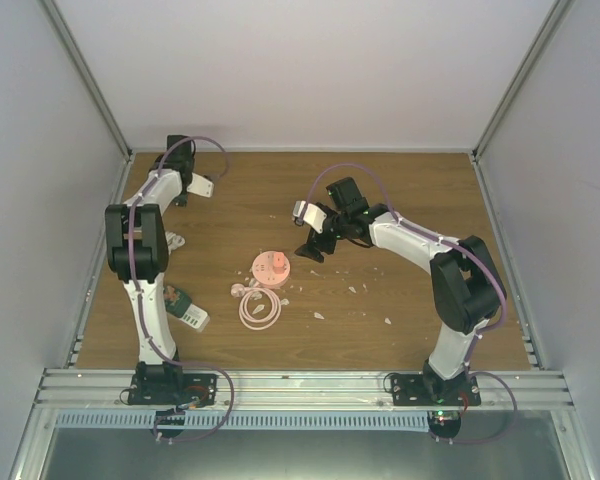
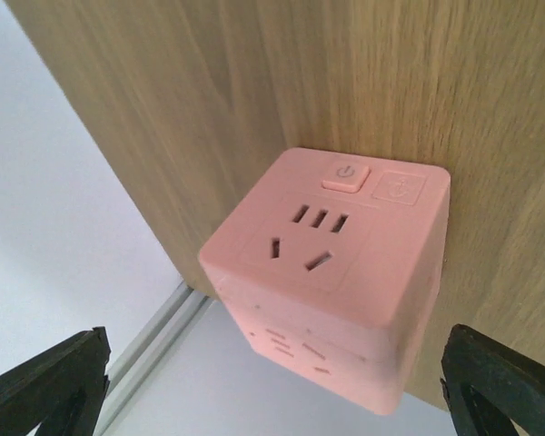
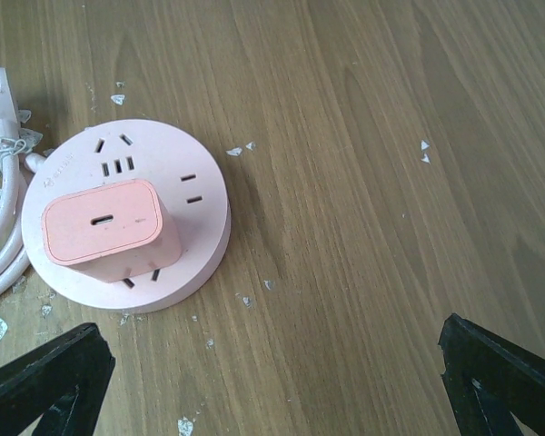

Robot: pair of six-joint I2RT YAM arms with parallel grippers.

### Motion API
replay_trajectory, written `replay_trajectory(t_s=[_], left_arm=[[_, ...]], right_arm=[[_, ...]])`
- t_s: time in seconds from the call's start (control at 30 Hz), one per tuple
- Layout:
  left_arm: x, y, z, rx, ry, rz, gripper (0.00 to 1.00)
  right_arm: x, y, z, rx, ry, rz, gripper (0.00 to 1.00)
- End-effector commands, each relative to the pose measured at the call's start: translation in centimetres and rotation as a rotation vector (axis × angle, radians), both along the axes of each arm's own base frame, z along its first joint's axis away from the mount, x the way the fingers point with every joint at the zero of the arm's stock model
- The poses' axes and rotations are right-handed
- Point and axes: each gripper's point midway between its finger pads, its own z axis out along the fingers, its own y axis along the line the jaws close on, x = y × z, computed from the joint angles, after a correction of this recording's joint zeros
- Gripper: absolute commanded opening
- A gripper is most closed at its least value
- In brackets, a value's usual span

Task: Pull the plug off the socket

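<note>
Plug position: the pink rounded-rectangular plastic plug block [image 3: 109, 229] sat seated in the round pink plastic socket disc [image 3: 195, 195], on the disc's right half. It stood upright, with a narrow slot port showing on its top face. The disc lay flat on the brown wood-grain worktop [image 3: 391, 227], about mid-worktop in the top view.

Right fingers [image 3: 45, 381]: released, spread wide, holding nothing. Both tips showed only at the bottom corners of the right wrist view. They hovered near the disc and were apart from both plug and socket.

Left fingers [image 2: 45, 386]: also released and spread wide, empty. The left wrist view looked onto a pink plastic cube socket [image 2: 318, 272] with a power button on one face, resting at the worktop's edge. The fingers did not touch it.

Other items: a coiled pale pink cable [image 3: 0, 227] lay at the disc's front side. Small white chips [image 3: 424, 145] were scattered over the wood. A green-and-white object [image 1: 185, 307], too small to identify, lay beside the left arm.
</note>
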Motion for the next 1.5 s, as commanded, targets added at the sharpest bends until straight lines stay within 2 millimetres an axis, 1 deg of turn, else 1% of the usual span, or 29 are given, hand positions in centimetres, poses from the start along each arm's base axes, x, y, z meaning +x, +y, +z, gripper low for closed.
replay_trajectory(t_s=[0.0,0.13,0.17,0.2,0.3,0.37,0.43,0.53,0.6,0.7,0.77,0.83,0.9,0.93,1.0,1.1,1.27,1.4,1.47], left_arm=[[0.4,-2.5,6.8,-0.182,-0.152,0.002,0.99],[-0.4,-4.6,10.7,-0.389,-0.228,0.023,0.99],[-0.7,-5.0,12.1,-0.443,-0.256,0.030,0.99],[-1.0,-5.6,13.1,-0.501,-0.275,0.034,0.99],[-2.3,-7.2,15.8,-0.651,-0.308,0.023,0.99],[-3.7,-8.6,17.3,-0.747,-0.295,0.011,0.99],[-5.2,-10.2,18.3,-0.847,-0.258,0.008,0.99],[-8.1,-12.5,18.4,-1.001,-0.149,0.029,0.99],[-9.7,-13.7,17.9,-1.099,-0.067,0.069,0.99],[-12.3,-15.6,15.7,-1.216,0.080,0.152,0.99],[-14.0,-16.5,14.0,-1.279,0.162,0.219,0.99],[-15.5,-17.6,12.7,-1.340,0.225,0.265,0.99],[-16.7,-18.0,11.3,-1.373,0.261,0.313,0.99],[-17.6,-19.2,10.7,-1.377,0.289,0.311,0.99],[-18.7,-20.2,9.1,-1.388,0.336,0.345,0.99],[-20.3,-21.4,6.6,-1.420,0.414,0.402,0.96],[-22.1,-22.7,2.6,-1.422,0.498,0.478,0.87],[-22.3,-23.2,0.6,-1.408,0.519,0.521,0.82],[-22.1,-23.1,-0.3,-1.387,0.518,0.541,0.80]], right_arm=[[-0.3,-0.4,0.2,0.009,0.011,-0.003,0.99],[-0.4,-0.4,0.1,0.007,0.010,-0.003,0.99],[-0.3,-0.4,0.2,0.008,0.006,-0.003,0.99],[-0.4,-0.4,0.2,0.008,0.006,-0.002,0.99],[-0.4,-0.4,0.3,0.010,0.002,0.004,0.99],[-0.6,-0.4,0.3,0.013,0.000,0.010,0.99],[-0.9,-0.3,0.3,0.017,-0.001,0.024,0.98],[-1.4,-0.2,0.3,0.034,0.005,0.052,0.98],[-2.0,0.1,0.5,0.055,0.010,0.081,0.98],[-2.8,0.4,0.8,0.083,0.012,0.115,0.97],[-3.1,0.6,0.9,0.097,0.008,0.131,0.96],[-3.5,0.9,0.8,0.105,0.009,0.148,0.96],[-4.0,1.2,0.6,0.107,0.012,0.167,0.96],[-4.1,1.4,0.4,0.103,0.012,0.176,0.96],[-4.4,1.8,-0.1,0.085,0.005,0.191,0.95],[-4.8,2.5,-0.9,0.049,-0.022,0.207,0.94],[-5.5,3.8,-1.6,0.026,-0.021,0.251,0.92],[-5.7,4.7,-2.1,0.011,-0.020,0.264,0.91],[-5.7,4.9,-2.4,0.005,-0.013,0.268,0.91]])
